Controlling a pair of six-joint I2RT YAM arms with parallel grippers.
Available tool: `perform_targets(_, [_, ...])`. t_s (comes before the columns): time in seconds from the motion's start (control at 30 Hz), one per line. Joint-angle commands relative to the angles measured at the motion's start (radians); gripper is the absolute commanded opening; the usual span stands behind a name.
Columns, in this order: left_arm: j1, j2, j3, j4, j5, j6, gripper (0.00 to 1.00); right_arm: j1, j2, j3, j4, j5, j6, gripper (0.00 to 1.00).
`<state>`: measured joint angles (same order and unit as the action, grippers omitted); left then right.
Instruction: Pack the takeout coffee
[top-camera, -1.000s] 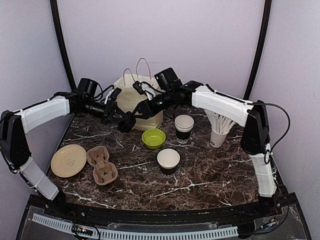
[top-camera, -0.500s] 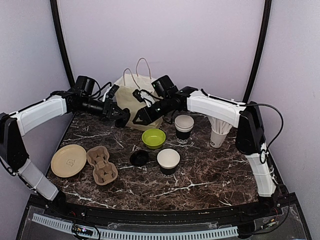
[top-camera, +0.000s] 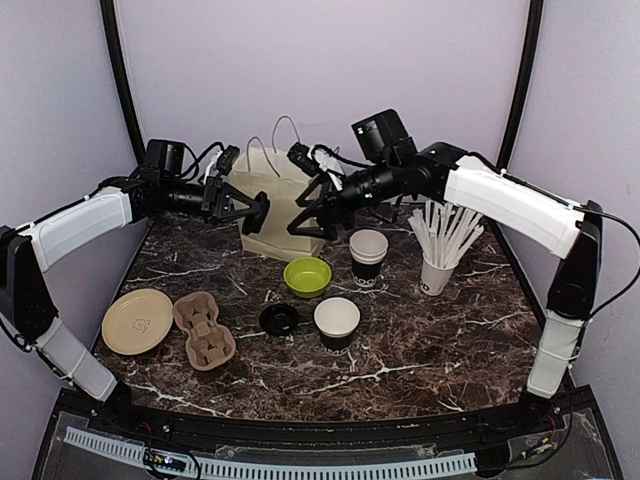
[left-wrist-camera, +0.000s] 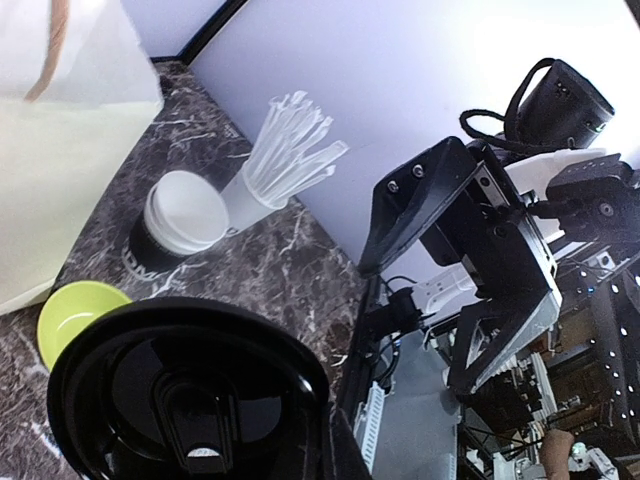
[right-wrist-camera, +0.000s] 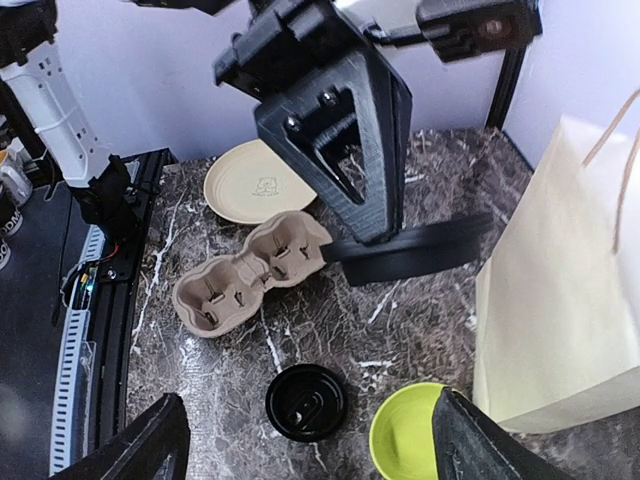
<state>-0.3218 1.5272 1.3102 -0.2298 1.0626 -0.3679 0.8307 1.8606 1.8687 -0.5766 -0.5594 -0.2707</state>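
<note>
One black takeout coffee cup stands open and lidless at mid-table. A short stack of the same cups stands behind it. My left gripper hangs in front of the paper bag, shut on the rim of a black lid. My right gripper faces it from the right, open, with nothing between its fingers. A second black lid lies flat on the marble, straight below the right gripper.
A lime-green bowl sits between the bag and the open cup. A cardboard cup carrier and a tan plate lie at the left front. A white cup of straws stands at the right.
A black lid has dropped onto the table beside the open cup. My right gripper has opened wide and pulled up and to the right; my left gripper has risen slightly with its lid.
</note>
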Motion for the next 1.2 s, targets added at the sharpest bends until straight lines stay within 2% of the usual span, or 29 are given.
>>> perform_targets(0.0, [-0.013, -0.048, -0.027, 0.269, 0.149, -0.153, 0.04, -0.011, -0.039, -0.019, 0.032, 0.026, -0.059, 0.85])
perform_targets(0.13, [-0.047, -0.061, -0.054, 0.412, 0.196, -0.274, 0.04, -0.012, -0.021, 0.011, 0.044, 0.018, -0.036, 0.91])
perform_targets(0.4, [-0.105, -0.076, -0.066, 0.506, 0.204, -0.368, 0.05, -0.01, 0.02, 0.1, 0.052, -0.014, -0.005, 0.98])
perform_targets(0.5, [-0.109, -0.073, -0.068, 0.501, 0.199, -0.356, 0.05, -0.01, 0.023, 0.088, 0.054, -0.016, 0.008, 0.98])
perform_targets(0.57, [-0.108, -0.069, -0.051, 0.368, 0.162, -0.28, 0.06, -0.012, 0.017, 0.058, 0.053, 0.014, -0.006, 0.98])
perform_targets(0.67, [-0.108, -0.064, -0.018, 0.145, 0.022, -0.074, 0.1, -0.033, -0.026, -0.021, 0.053, 0.017, -0.025, 0.96])
perform_targets(0.7, [-0.108, -0.063, 0.009, 0.007, -0.016, -0.025, 0.15, -0.047, -0.048, -0.054, 0.051, 0.005, -0.03, 0.96])
perform_targets(0.77, [-0.109, -0.058, 0.035, -0.153, -0.16, 0.101, 0.24, -0.074, -0.096, -0.121, 0.05, -0.013, -0.043, 0.95])
perform_targets(0.83, [-0.109, -0.065, 0.028, -0.243, -0.318, 0.165, 0.32, -0.101, -0.145, -0.182, 0.039, -0.026, -0.068, 0.95])
perform_targets(0.9, [-0.115, -0.087, -0.008, -0.273, -0.492, 0.196, 0.38, -0.135, -0.186, -0.231, 0.0, -0.058, -0.098, 0.93])
perform_targets(0.97, [-0.132, -0.102, -0.044, -0.296, -0.608, 0.214, 0.46, -0.173, -0.228, -0.275, -0.054, -0.103, -0.138, 0.91])
perform_targets(1.07, [-0.172, -0.089, -0.066, -0.352, -0.675, 0.255, 0.52, -0.225, -0.308, -0.362, -0.123, -0.113, -0.21, 0.87])
perform_targets(1.17, [-0.242, -0.055, -0.08, -0.393, -0.766, 0.314, 0.59, -0.255, -0.389, -0.474, -0.111, -0.057, -0.244, 0.84])
